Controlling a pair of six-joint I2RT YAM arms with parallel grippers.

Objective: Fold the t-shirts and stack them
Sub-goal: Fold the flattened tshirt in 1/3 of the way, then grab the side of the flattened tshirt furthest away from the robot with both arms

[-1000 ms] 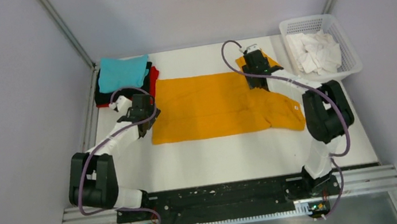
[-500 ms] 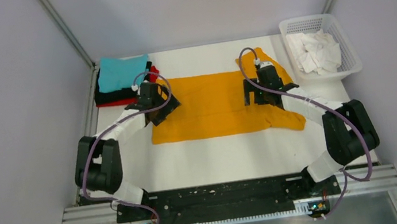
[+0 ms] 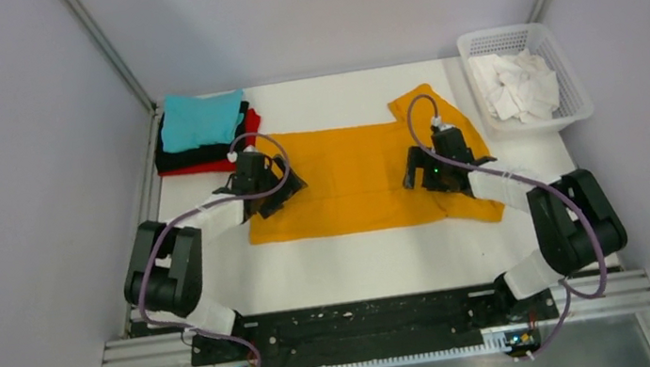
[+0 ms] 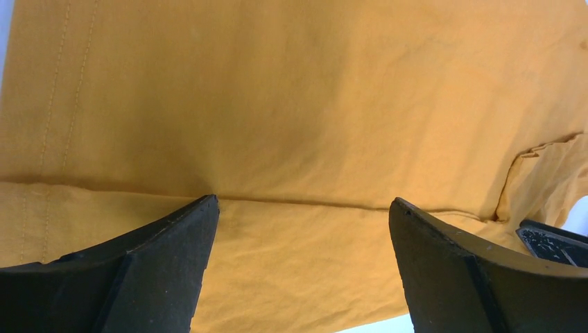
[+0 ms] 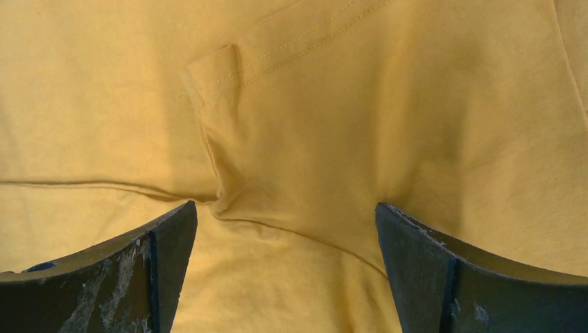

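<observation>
The mustard-orange t-shirt (image 3: 349,176) lies spread flat across the middle of the table, one sleeve sticking out at the far right. My left gripper (image 3: 273,188) is open over its left end; in the left wrist view the cloth (image 4: 298,125) with a fold edge fills the space between the fingers (image 4: 159,270). My right gripper (image 3: 434,172) is open over the right part; the right wrist view shows the shirt's sleeve seam (image 5: 277,139) between the fingers (image 5: 423,263). A folded stack stands at the far left: teal t-shirt (image 3: 199,119) on top, black (image 3: 168,157) under it, red (image 3: 250,129) at the bottom.
A white plastic basket (image 3: 574,89) holding white crumpled cloth (image 3: 512,85) stands at the far right corner. The white table top (image 3: 360,264) lies in front of the shirt. Metal frame posts run along the back corners.
Both grippers have moved onto the orange shirt, the left from beside its left edge, the right from the far right sleeve. The shirt's near edge is still in about the same place.
</observation>
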